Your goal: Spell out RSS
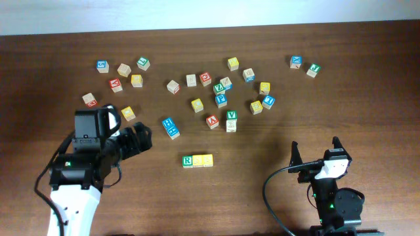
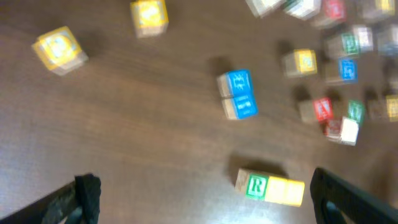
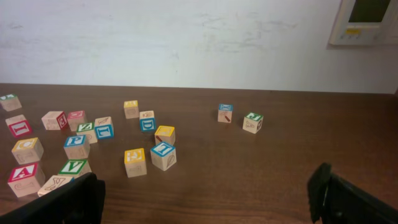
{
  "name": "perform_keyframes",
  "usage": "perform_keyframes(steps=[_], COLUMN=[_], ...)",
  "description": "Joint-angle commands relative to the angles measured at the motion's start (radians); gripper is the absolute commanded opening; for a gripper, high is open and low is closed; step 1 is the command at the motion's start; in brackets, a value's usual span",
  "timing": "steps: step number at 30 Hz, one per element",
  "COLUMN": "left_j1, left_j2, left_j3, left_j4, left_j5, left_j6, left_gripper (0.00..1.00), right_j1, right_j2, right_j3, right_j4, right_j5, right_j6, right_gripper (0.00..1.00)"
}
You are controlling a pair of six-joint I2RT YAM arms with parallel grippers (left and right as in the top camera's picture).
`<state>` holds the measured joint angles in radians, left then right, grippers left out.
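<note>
A row of three blocks lies at the table's front middle: a green R block (image 1: 188,160) with two yellow blocks (image 1: 203,160) touching its right side. The row also shows in the left wrist view, the R block (image 2: 255,186) and the yellow blocks (image 2: 285,190); the yellow blocks' letters are too blurred to read. My left gripper (image 1: 139,139) is open and empty, left of the row, its fingers wide apart in the left wrist view (image 2: 205,199). My right gripper (image 1: 316,153) is open and empty at the front right, also seen in the right wrist view (image 3: 205,196).
Several loose letter blocks are scattered across the back half of the table. Two stacked-looking blue blocks (image 1: 170,127) lie near my left gripper. A red A block (image 1: 212,120) and a green V block (image 1: 231,115) sit behind the row. A blue block (image 1: 296,61) and a green one (image 1: 314,69) lie at the back right.
</note>
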<state>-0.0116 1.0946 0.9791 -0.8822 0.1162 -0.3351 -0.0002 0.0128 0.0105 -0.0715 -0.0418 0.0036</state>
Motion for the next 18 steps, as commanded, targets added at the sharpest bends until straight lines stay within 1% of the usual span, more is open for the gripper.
perform_keyframes(steps=[1, 2, 6, 10, 12, 13, 15, 17, 18], left_j1=[0.003, 0.004, 0.004, 0.003, 0.003, 0.003, 0.004, 0.020, 0.026], left_j2=[-0.068, -0.099, -0.213, -0.268, -0.351, -0.415, -0.492, -0.600, -0.625], left_j3=[0.013, 0.012, 0.010, 0.007, -0.022, -0.047, -0.077, -0.130, -0.147], left_j4=[0.056, 0.056, 0.054, 0.027, 0.014, 0.013, 0.014, 0.013, 0.013], left_j5=[0.196, 0.218, 0.217, 0.218, 0.218, 0.218, 0.217, 0.217, 0.218], left_j6=[0.448, 0.522, 0.524, 0.524, 0.525, 0.555, 0.578, 0.576, 0.576], left_gripper=[0.99, 0.99, 0.99, 0.99, 0.99, 0.99, 0.99, 0.99, 0.99], right_j1=[0.005, 0.005, 0.005, 0.005, 0.005, 0.005, 0.005, 0.005, 0.005], right_j2=[-0.010, -0.010, -0.010, -0.010, -0.010, -0.009, -0.010, -0.010, -0.010], right_j3=[-0.005, -0.005, -0.005, -0.005, -0.005, -0.005, -0.005, -0.005, -0.005], right_j4=[-0.006, -0.007, -0.007, -0.007, -0.006, -0.006, -0.006, -0.007, -0.006], right_j5=[-0.002, -0.002, -0.002, -0.002, -0.002, -0.002, -0.002, -0.002, -0.002], right_j6=[0.004, 0.004, 0.004, 0.004, 0.004, 0.004, 0.004, 0.004, 0.004], right_gripper=[0.98, 0.98, 0.98, 0.98, 0.98, 0.98, 0.98, 0.98, 0.98])
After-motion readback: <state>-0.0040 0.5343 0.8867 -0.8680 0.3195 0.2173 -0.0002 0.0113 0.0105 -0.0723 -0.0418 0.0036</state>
